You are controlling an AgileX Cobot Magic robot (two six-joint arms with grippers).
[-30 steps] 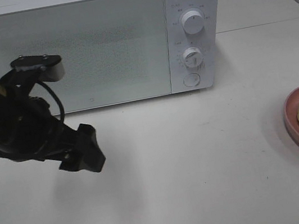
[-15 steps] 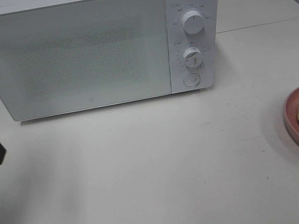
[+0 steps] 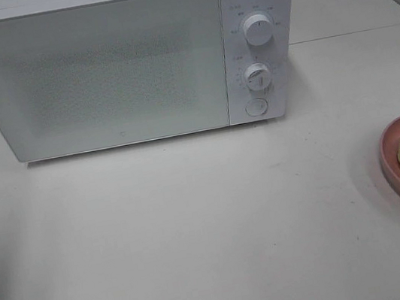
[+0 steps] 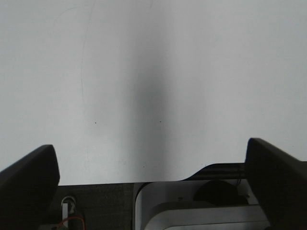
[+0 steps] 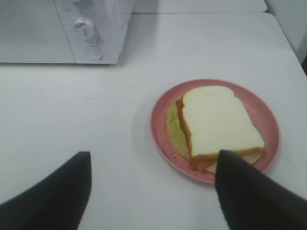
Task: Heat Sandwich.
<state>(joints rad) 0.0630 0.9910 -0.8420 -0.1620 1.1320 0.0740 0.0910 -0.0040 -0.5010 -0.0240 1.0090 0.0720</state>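
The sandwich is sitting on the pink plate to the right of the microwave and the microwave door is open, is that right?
Not quite. The microwave door is closed, flush with the front, as the exterior high view shows. The rest holds: the sandwich lies on the pink plate, to the right of the microwave.

The left gripper (image 4: 153,167) has two matte black, wedge-shaped fingers (image 4: 29,175) on a black base with a white rounded housing and what may be thin red wiring, while the right gripper (image 5: 153,191) shows similar broad black fingers (image 5: 254,191).
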